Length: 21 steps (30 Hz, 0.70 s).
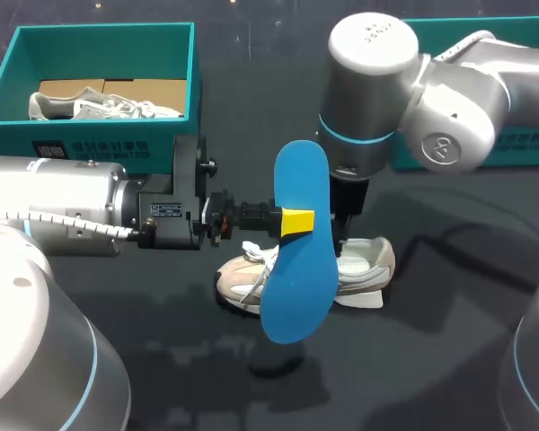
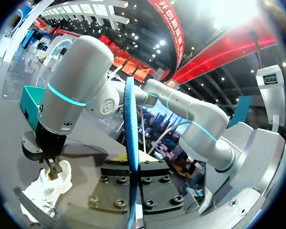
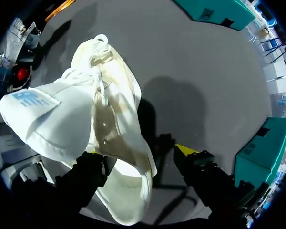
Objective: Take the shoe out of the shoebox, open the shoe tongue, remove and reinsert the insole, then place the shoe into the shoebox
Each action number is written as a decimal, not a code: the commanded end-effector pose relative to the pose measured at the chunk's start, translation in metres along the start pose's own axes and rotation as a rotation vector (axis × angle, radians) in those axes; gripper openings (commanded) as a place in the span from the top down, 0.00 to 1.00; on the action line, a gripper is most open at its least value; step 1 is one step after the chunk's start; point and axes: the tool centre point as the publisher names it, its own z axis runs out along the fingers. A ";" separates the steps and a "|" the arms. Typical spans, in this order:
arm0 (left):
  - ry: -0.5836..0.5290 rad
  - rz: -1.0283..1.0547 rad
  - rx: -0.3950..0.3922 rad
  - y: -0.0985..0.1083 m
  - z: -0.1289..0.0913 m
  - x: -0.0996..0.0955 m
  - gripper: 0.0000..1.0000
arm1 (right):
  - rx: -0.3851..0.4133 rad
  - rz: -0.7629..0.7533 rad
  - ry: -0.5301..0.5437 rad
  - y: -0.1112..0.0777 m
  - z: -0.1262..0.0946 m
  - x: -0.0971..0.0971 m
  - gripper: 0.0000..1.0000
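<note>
A blue insole (image 1: 296,242) stands on edge in the air over the table's middle, pinched at its waist by my left gripper (image 1: 296,221), which comes in level from the left. In the left wrist view the insole (image 2: 130,138) runs edge-on between the closed fingers of the left gripper (image 2: 133,191). Below it a white and beige shoe (image 1: 341,269) lies on the dark table. My right gripper (image 1: 346,244) points straight down at the shoe's heel end. In the right wrist view the right gripper (image 3: 140,164) is open astride the shoe's (image 3: 109,119) side wall, one finger in the opening, the yellow-tipped one outside and apart.
A teal shoebox (image 1: 99,36) at the back left holds a second white shoe (image 1: 103,108). Another teal box (image 1: 521,144) stands at the back right, mostly behind my right arm. The shoe's tongue (image 3: 31,102) is folded outward.
</note>
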 end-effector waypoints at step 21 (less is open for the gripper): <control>-0.003 0.000 0.004 0.002 0.001 0.001 1.00 | 0.013 -0.072 0.039 0.003 0.025 0.005 0.50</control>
